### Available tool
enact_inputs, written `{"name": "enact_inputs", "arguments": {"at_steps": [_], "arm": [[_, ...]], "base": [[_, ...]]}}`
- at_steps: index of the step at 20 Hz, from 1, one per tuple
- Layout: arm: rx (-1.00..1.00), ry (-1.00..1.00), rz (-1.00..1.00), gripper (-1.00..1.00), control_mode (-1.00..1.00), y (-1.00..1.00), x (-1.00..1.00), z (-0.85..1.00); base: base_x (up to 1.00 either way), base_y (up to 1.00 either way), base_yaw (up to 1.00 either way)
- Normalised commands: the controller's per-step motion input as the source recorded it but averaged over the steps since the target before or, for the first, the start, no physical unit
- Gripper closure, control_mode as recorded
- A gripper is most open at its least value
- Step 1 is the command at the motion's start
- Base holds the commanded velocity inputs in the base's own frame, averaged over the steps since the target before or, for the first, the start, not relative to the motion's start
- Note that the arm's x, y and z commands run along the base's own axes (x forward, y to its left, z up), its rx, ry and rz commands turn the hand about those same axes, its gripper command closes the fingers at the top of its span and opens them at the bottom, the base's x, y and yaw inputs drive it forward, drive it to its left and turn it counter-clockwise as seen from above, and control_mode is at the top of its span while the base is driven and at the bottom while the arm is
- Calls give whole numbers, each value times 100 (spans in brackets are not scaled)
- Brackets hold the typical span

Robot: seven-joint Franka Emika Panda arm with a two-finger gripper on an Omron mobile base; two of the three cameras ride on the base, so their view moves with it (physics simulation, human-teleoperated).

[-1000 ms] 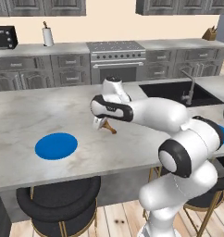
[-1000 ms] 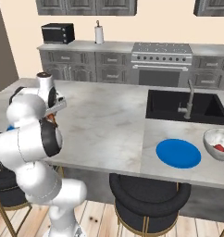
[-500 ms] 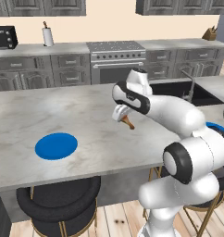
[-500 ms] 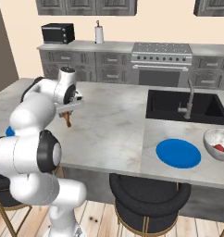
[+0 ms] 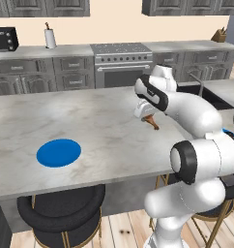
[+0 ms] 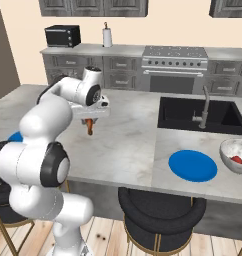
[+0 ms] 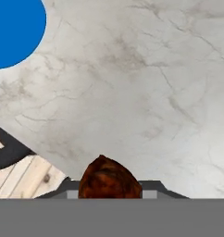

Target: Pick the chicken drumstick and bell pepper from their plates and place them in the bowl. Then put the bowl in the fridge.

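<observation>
My gripper [image 5: 147,116] [image 6: 91,118] hangs over the middle of the marble island, shut on the brown-orange chicken drumstick [image 5: 152,123] [image 6: 89,127], whose thin bone end points down. In the hand view the drumstick's thick end [image 7: 109,178] sits between the fingers. One empty blue plate [image 5: 58,152] [image 7: 14,32] lies to the left. The other blue plate [image 6: 192,165] lies at the right, beside the marble bowl [image 6: 228,150]. The red bell pepper [image 6: 237,160] lies inside the bowl. The fridge is out of view.
A black sink [image 6: 198,115] with a faucet [image 6: 204,107] is set into the island behind the right plate. Black stools [image 5: 61,210] [image 6: 160,212] stand along the near edge. Stove and cabinets [image 5: 121,63] line the back wall.
The arm has swung to the right across the island, carrying the drumstick away from the left blue plate. The jaws have stayed closed on it.
</observation>
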Motion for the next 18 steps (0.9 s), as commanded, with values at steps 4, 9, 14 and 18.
{"name": "enact_inputs", "arguments": {"at_steps": [4,9,14,18], "arm": [[0,13,-29,100,-100,-74,0,10],[0,11,-35,100,-100,-71,0,3],[0,14,-42,100,-100,-66,0,0],[0,2,-41,100,-100,-67,0,0]], "base": [[0,0,0],[0,0,0],[0,0,0],[0,0,0]]}}
